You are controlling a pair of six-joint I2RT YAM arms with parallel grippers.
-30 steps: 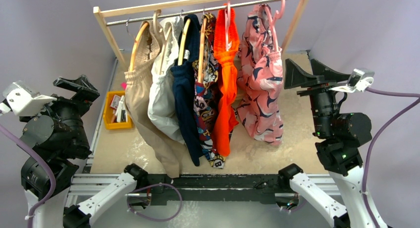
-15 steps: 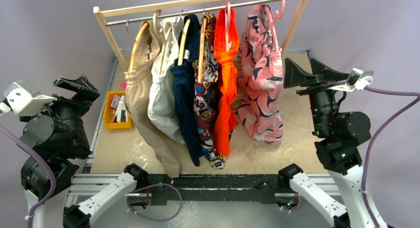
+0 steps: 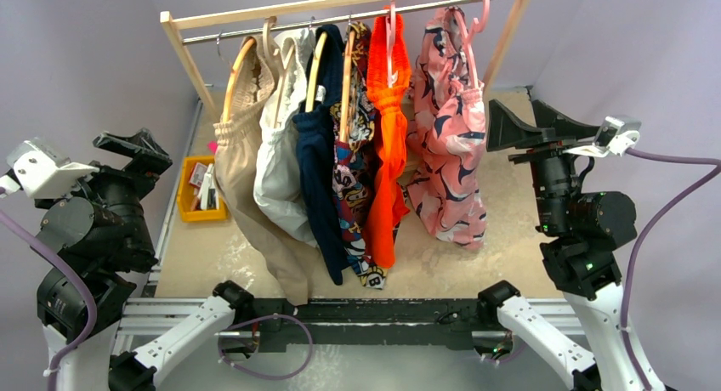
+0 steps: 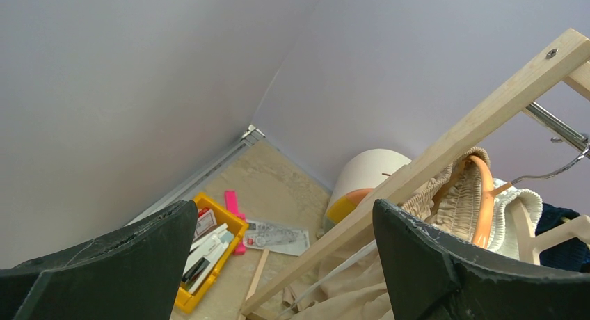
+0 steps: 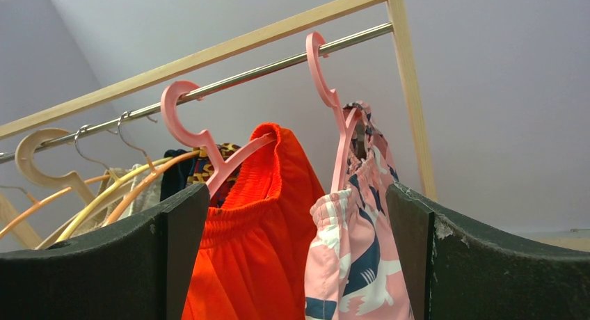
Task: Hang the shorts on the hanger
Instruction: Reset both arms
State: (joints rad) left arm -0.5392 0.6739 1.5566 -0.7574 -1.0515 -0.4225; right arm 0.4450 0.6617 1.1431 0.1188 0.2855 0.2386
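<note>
The shorts (image 3: 451, 144) hang straight down off the hanger (image 5: 341, 136) at the rail's (image 3: 204, 37) right end, just left of the right gripper (image 5: 296, 216), which gapes wide and empty, as does the distant left gripper (image 4: 278, 222).

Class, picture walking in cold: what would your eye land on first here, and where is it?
The bright orange garment blazes right of the middle of the wooden rack, among duller clothes. Beside it, at the rail's right end, the pink swirl-print shorts hang on the pink hanger. A yellow bin sits on the table at the left.
</note>
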